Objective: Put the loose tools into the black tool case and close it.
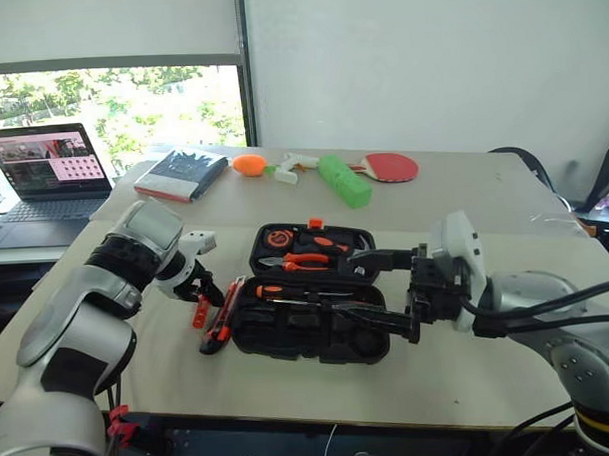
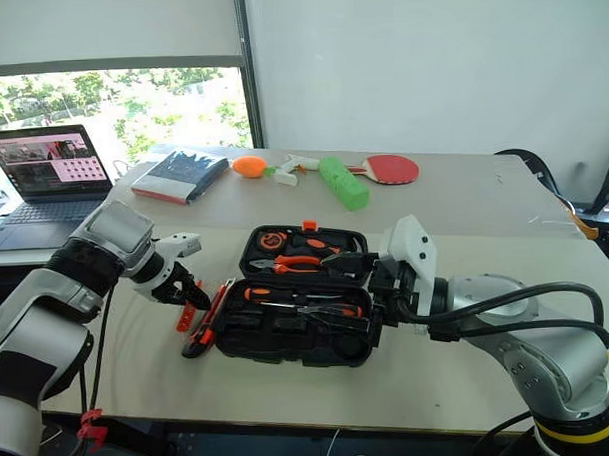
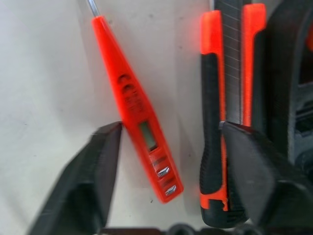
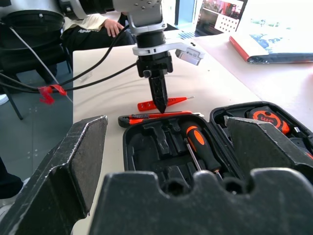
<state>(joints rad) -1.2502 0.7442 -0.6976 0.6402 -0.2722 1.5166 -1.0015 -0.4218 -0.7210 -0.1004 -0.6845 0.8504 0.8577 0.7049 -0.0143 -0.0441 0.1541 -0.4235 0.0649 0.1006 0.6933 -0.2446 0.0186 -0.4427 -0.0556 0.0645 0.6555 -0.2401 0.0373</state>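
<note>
The black tool case (image 1: pixel 250 335) lies open in the middle of the table, with two orange-and-black screwdrivers (image 4: pixel 200 147) in its base. Pliers and a tape measure sit in its lid. Left of the case, the short red screwdriver (image 3: pixel 139 112) and the utility knife (image 3: pixel 212 122) lie side by side on the table. My left gripper (image 1: pixel 207 294) points steeply down over them. Its fingers (image 3: pixel 98 161) stand apart astride the red screwdriver and the knife's handle, holding nothing. My right gripper (image 1: pixel 346 284) hovers level over the case, pointing left, open wide and empty.
At the table's far side lie a dark book (image 1: pixel 183 174), an orange ball (image 1: pixel 248 165), a green block (image 1: pixel 345 180) and a red paddle (image 1: pixel 390 167). A laptop (image 1: pixel 47 172) stands on a side desk at left. A person (image 4: pixel 105 22) sits off the table's left side.
</note>
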